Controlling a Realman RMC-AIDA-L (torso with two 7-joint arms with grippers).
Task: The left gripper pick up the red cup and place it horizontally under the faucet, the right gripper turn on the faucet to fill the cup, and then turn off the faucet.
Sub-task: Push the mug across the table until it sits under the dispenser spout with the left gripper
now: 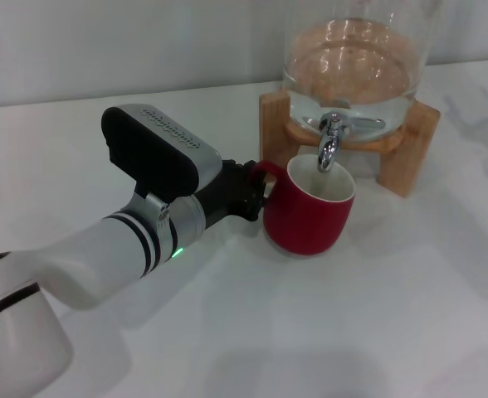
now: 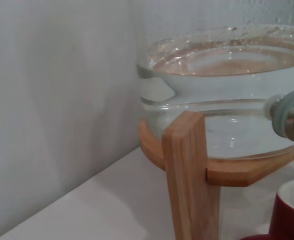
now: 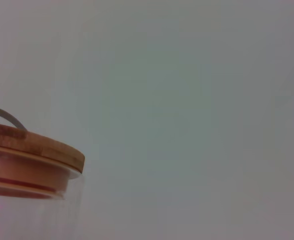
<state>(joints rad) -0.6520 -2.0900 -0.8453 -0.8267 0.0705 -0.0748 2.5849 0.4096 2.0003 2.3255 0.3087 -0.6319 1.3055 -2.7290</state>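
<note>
You see the cup (image 1: 309,215) held tilted to the right at centre frame in the head view, directly below the faucet (image 1: 330,143), whose spout hangs just above the cup's open mouth. Your left gripper (image 1: 246,189) reaches in from the lower left and sits at the cup's handle, fingers closed around it. The jar (image 1: 356,58) on its wooden stand (image 1: 410,145) holds water, upper right. Your right gripper is out of sight; its wrist view shows only the jar's wooden lid (image 3: 32,150).

Wooden lid (image 3: 32,150) on a clear glass jar (image 3: 42,215), thin metal handle (image 3: 7,117) on top — plain grey wall (image 3: 197,100) behind
</note>
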